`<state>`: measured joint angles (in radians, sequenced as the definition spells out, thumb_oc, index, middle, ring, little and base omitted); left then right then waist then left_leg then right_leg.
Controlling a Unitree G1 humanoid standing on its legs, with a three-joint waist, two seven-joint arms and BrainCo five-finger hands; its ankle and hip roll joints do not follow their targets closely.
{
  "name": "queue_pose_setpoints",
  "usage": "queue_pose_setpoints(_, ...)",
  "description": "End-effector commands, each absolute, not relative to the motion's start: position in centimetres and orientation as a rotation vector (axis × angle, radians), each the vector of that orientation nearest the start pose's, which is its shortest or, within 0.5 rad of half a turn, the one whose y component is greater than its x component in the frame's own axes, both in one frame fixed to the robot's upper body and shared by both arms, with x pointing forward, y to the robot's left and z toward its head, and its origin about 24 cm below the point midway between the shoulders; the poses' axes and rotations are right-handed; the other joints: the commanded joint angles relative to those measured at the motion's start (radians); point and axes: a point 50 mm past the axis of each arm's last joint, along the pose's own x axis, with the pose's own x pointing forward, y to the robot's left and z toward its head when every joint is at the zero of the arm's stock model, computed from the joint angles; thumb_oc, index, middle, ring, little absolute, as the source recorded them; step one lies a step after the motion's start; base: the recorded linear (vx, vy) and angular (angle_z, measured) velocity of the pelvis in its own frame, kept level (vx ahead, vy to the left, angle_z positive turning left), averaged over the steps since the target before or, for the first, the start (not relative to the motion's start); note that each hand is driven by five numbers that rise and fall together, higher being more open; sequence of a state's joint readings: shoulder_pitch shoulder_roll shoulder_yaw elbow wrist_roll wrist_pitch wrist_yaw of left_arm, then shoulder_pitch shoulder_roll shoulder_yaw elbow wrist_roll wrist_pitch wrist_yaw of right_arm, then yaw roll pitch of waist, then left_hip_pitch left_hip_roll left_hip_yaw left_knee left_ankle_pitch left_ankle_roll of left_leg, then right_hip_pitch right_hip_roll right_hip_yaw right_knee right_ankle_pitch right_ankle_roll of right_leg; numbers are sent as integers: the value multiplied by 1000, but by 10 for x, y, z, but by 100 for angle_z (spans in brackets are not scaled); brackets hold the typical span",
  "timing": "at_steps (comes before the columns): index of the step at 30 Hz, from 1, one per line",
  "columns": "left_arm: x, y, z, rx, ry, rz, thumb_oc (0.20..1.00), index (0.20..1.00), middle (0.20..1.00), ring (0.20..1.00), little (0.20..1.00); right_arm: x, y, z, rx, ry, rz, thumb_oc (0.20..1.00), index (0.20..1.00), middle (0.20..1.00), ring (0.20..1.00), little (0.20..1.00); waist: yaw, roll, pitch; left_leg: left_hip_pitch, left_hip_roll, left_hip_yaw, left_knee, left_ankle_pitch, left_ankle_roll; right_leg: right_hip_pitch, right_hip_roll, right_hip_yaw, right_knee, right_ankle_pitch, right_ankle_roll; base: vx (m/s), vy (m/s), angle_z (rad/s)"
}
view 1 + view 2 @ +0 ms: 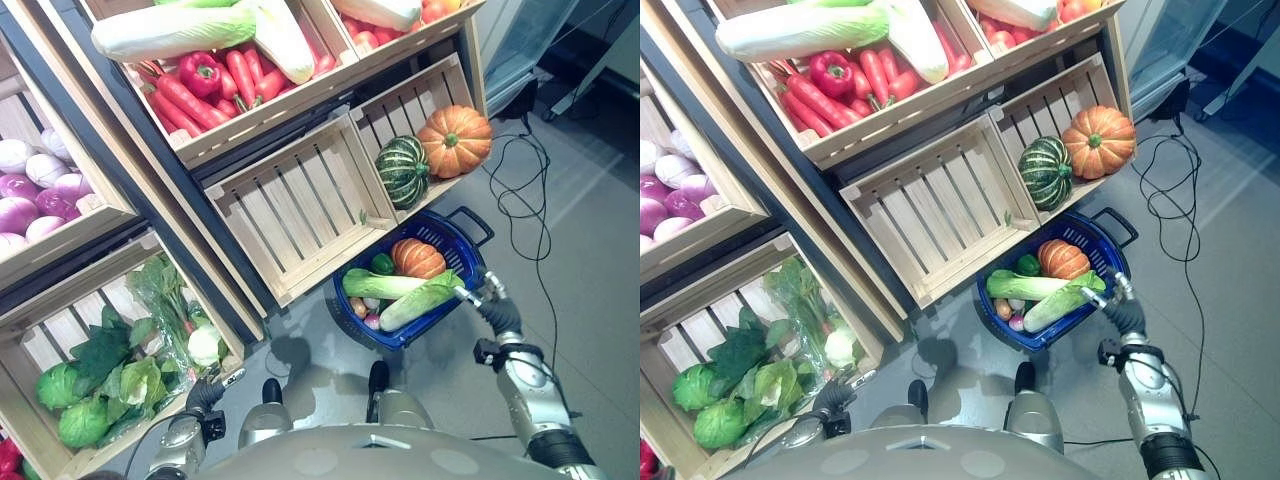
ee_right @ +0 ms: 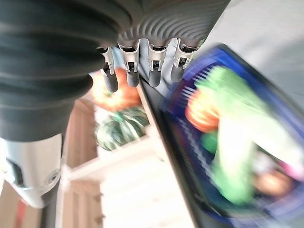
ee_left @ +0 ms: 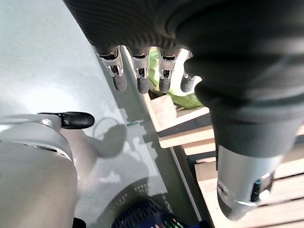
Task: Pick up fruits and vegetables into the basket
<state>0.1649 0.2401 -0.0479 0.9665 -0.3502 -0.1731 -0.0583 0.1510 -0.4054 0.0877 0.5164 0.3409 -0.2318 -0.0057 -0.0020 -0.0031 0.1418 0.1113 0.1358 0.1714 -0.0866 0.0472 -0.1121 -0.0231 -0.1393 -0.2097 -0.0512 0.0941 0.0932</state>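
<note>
The blue plastic basket (image 1: 452,232) sat on the floor, already holding a small orange pumpkin (image 1: 417,257) and long pale-green vegetables. The right hand (image 1: 487,296) hung just beside the basket's rim at about four o'clock, fingers straight and holding nothing. The round, dark-green striped squash (image 1: 402,171) in the wooden crate (image 1: 415,95) lay at about eleven o'clock from that hand, probably nearest to pick. The left hand (image 1: 208,391) hung relaxed and empty, well apart beside the leafy greens (image 1: 120,375).
</note>
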Motion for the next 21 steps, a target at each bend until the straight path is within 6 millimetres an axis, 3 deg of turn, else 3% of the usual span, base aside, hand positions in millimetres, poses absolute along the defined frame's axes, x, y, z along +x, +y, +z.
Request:
queue_pose_setpoints(1, 97, 248, -141, -29, 913, 176, 1000, 1000, 1000, 1000, 1000, 182, -242, -70, -45, 481, -49, 1000, 1000, 1000, 1000, 1000, 2, -36, -15, -50, -7, 12, 7, -53, 21, 75, -87, -46, 28, -62, 89, -46, 23, -4)
queue_pose_setpoints(11, 121, 226, -142, -95, 917, -23, 1000, 1000, 1000, 1000, 1000, 133, -209, -139, 82, 925, 104, 1000, 1000, 1000, 1000, 1000, 28, -32, -36, -20, -32, 11, 3, -65, 37, 114, -73, -74, 11, -59, 81, -39, 27, -2)
queue_pose_setpoints(15, 121, 222, -144, -106, 932, -39, 1000, 1000, 1000, 1000, 1000, 126, -207, -145, 111, 973, 94, 1000, 1000, 1000, 1000, 1000, 34, -31, -37, -16, -35, 8, 4, -68, 40, 121, -71, -76, 6, -58, 79, 0, 0, 0)
queue_pose_setpoints(17, 114, 212, -151, -123, 984, -72, 1000, 1000, 1000, 1000, 1000, 99, -203, -161, 268, 1158, 36, 1000, 1000, 1000, 1000, 1000, 38, -23, -45, -1, -39, 10, 6, -73, 45, 138, -64, -76, -5, -60, 72, 13, 54, 0)
queue_pose_setpoints(21, 110, 204, -155, -140, 1023, -101, 1000, 1000, 1000, 1000, 1000, 83, -200, -166, 306, 1251, 61, 1000, 1000, 1000, 1000, 1000, 34, -14, -48, 10, -37, 14, 7, -75, 46, 146, -62, -76, -5, -64, 69, 12, 47, -2)
